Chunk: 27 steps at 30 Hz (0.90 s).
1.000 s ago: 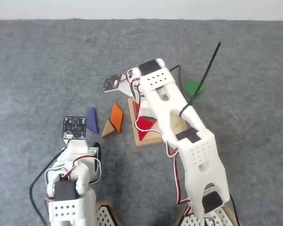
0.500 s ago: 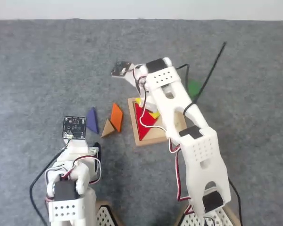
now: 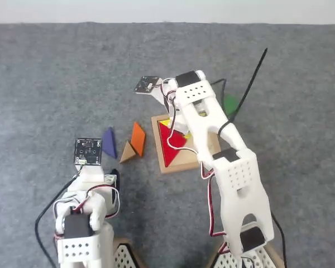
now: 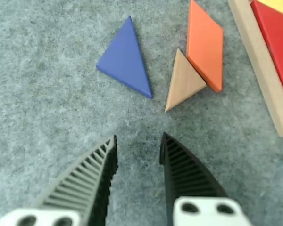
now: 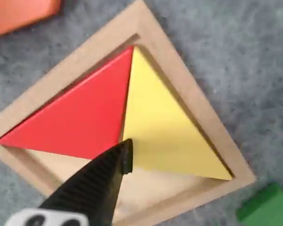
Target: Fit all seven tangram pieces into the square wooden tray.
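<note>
Two pieces in tray: red triangle [image 5: 80, 117] and yellow triangle [image 5: 165, 136] lie edge to edge in the square wooden tray [image 5: 179, 61], under the right claw [image 5: 124, 157].
Opening of right claw: fully open.
Ahead of left claw [image 4: 137, 141]: blue triangle [image 4: 125, 59], then wooden triangle [image 4: 183, 82] touching orange parallelogram [image 4: 205, 44].
State of left claw: parted, empty, over the table [image 4: 37, 117].
Outside tray: green piece [image 5: 264, 207], apart from the right claw.

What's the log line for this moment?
tray: red triangle, yellow triangle inside | right gripper: above tray | left gripper: open, near blue triangle
</note>
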### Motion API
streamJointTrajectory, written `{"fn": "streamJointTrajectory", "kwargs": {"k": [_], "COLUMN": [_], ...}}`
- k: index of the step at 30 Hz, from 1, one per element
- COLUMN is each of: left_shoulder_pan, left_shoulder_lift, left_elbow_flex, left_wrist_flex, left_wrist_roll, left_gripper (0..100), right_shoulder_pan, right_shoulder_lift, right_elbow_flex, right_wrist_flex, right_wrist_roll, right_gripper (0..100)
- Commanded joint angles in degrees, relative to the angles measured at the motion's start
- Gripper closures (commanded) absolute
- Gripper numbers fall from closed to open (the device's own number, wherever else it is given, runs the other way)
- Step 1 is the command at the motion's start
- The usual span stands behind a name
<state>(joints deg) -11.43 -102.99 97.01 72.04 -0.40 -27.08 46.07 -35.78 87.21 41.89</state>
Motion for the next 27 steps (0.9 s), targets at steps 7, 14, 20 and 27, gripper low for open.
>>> {"fn": "streamJointTrajectory", "kwargs": {"k": [7,14,20,27], "left_shoulder_pan": [-0.09,-0.09,-0.09,-0.09], "left_shoulder_lift": [-1.05,-1.05,-1.05,-1.05], "left_elbow_flex": [-0.48,-0.48,-0.48,-0.48], "left_wrist_flex": [0.18,0.18,0.18,0.18], "left_wrist_roll": [0.44,0.44,0.44,0.44], "left_gripper": [85,85,85,85], "right_shoulder_pan": [1.10,2.42,11.12,17.89], "right_shoulder_lift": [-5.41,-19.38,-29.85,-45.41], "right_elbow_flex": [-5.71,-5.98,2.20,28.48], "right_wrist_flex": [6.37,11.12,9.10,-4.70], "right_wrist_roll": [-1.05,-8.00,-10.99,-10.64], "right_gripper": [44.6,44.6,44.6,44.6]}}
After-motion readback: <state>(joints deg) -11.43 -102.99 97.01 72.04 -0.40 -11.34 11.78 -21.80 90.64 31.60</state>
